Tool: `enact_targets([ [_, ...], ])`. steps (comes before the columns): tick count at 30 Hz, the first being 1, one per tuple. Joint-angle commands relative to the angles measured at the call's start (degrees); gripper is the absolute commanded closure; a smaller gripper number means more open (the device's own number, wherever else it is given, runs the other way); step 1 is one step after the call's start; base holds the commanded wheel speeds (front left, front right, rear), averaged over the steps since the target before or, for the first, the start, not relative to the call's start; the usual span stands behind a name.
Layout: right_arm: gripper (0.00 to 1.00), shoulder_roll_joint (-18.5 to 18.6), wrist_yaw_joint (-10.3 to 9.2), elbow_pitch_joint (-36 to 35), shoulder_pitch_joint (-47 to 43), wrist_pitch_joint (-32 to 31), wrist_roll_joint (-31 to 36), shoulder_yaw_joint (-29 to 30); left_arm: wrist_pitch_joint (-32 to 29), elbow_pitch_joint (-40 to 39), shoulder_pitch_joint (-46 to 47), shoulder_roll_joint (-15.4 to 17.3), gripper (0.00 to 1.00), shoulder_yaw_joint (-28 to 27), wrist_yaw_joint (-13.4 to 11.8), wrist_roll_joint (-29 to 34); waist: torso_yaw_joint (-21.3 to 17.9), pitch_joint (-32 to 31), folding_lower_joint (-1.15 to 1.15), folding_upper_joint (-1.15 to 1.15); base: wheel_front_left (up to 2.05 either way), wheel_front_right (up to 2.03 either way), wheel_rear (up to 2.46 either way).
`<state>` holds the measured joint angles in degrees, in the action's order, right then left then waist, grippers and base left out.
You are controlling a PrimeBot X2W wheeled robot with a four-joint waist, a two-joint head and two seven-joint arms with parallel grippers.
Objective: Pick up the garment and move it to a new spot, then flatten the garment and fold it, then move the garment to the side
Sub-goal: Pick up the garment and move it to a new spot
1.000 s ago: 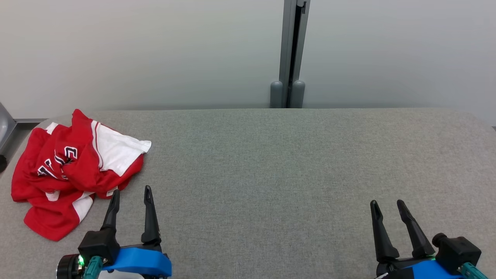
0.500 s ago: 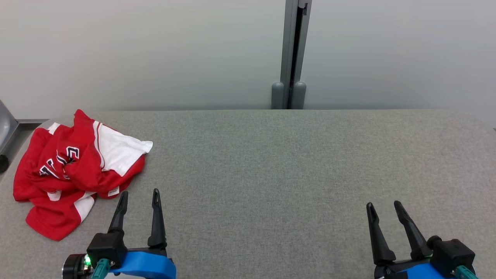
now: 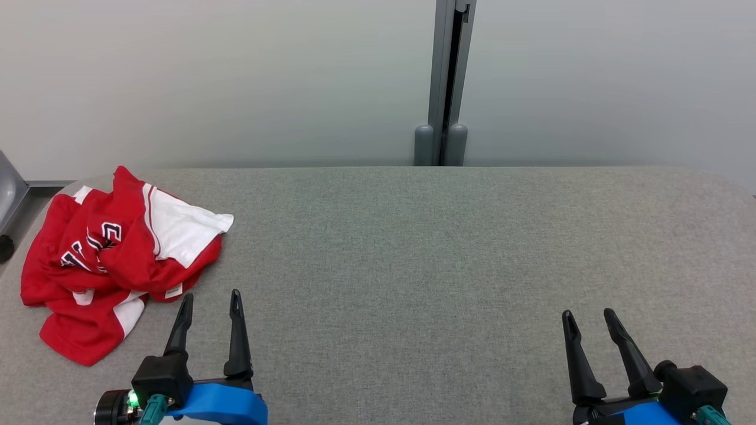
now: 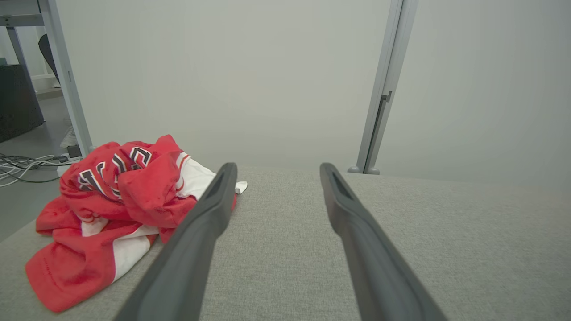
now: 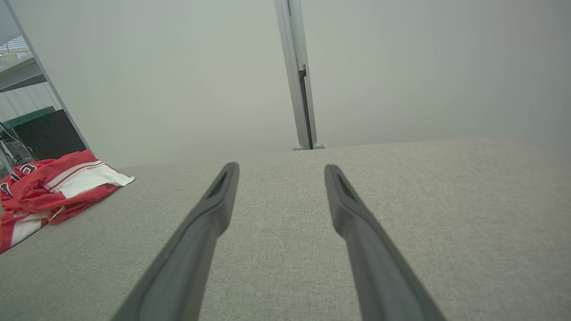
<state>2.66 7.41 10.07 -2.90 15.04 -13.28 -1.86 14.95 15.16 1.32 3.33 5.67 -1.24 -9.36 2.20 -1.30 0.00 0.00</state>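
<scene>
Both jaws spread wide, empty; garment (image 3: 118, 260) just left of left jaws, apart.

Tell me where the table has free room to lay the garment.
The table is bare from the garment at its left end across to the right edge, also between the left gripper and the right gripper. Crowded: the left end, by the garment.

Black tapered fingers (image 3: 238, 336), blue wrists (image 3: 218, 407), teal connectors (image 3: 153, 408), green light (image 3: 133, 399)
</scene>
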Motion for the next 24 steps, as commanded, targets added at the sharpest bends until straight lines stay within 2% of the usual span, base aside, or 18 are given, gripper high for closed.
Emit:
enact_targets([
  [1,0.00,0.4,0.15,0.1,-0.5,0.2,-0.4,-0.1,-0.1,0.1,0.5,0.4,0.00,0.0,-0.3,-0.1,0.0,0.0,0.00,0.00,0.00,0.00,0.00],
  [11,0.00,0.4,0.15,-0.1,-0.5,0.2,-0.3,-0.1,-0.2,-0.2,1.1,1.0,0.00,0.0,-0.9,-0.4,1.5,0.2,0.00,0.00,0.00,0.00,0.00],
  [24,0.00,0.4,0.14,-0.2,-0.8,0.1,-1.0,-0.3,0.0,-1.6,0.9,2.4,0.00,-0.5,-2.1,-0.6,8.2,0.5,0.00,0.00,0.00,0.00,0.00],
])
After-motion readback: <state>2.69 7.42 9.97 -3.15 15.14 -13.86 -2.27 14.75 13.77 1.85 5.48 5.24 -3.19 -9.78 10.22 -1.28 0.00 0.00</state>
